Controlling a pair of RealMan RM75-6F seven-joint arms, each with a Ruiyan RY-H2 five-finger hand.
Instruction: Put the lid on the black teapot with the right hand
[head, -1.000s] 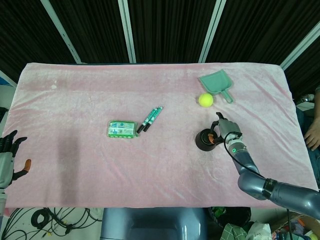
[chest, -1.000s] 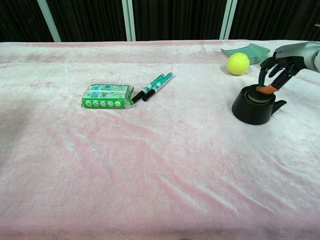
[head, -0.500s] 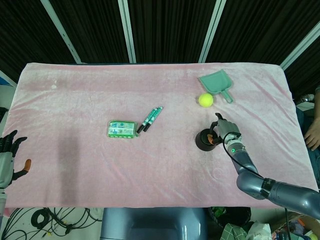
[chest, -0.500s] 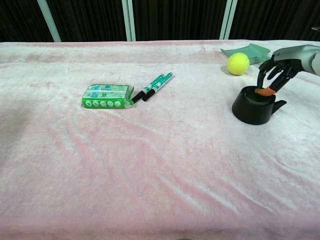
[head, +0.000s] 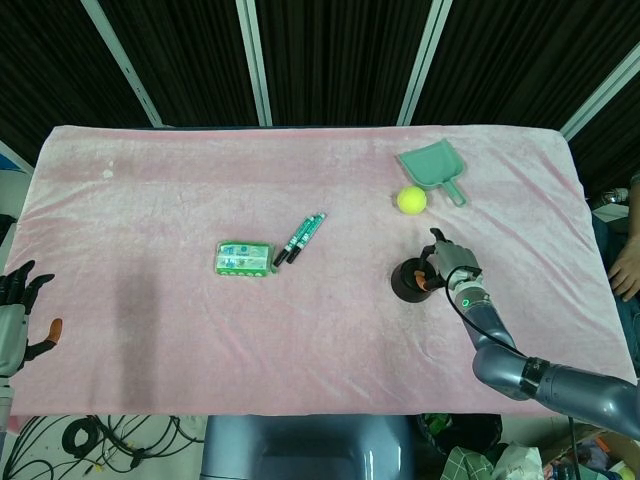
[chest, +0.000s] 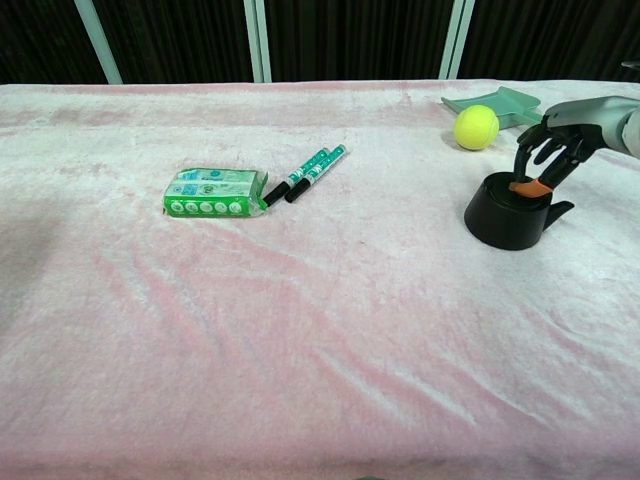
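The black teapot (head: 409, 281) (chest: 508, 214) stands on the pink cloth right of centre, its spout pointing right. Its lid (chest: 517, 190) sits in the pot's mouth, mostly hidden by fingers. My right hand (head: 453, 262) (chest: 563, 135) arches over the pot from the right. Its orange-tipped thumb and curved fingers pinch the lid at the pot's top. My left hand (head: 14, 309) hangs off the table's left edge in the head view, fingers spread and holding nothing.
A yellow tennis ball (head: 411, 200) (chest: 476, 127) lies just behind the teapot, with a green dustpan (head: 431, 167) (chest: 498, 102) beyond it. Two markers (head: 300, 237) (chest: 306, 173) and a green packet (head: 244, 259) (chest: 214, 191) lie near the middle. A person's hand (head: 626, 268) shows at the right edge.
My right hand has drifted slightly downward over the teapot. The lid now sits lower in the pot's mouth, and its pale face no longer shows.
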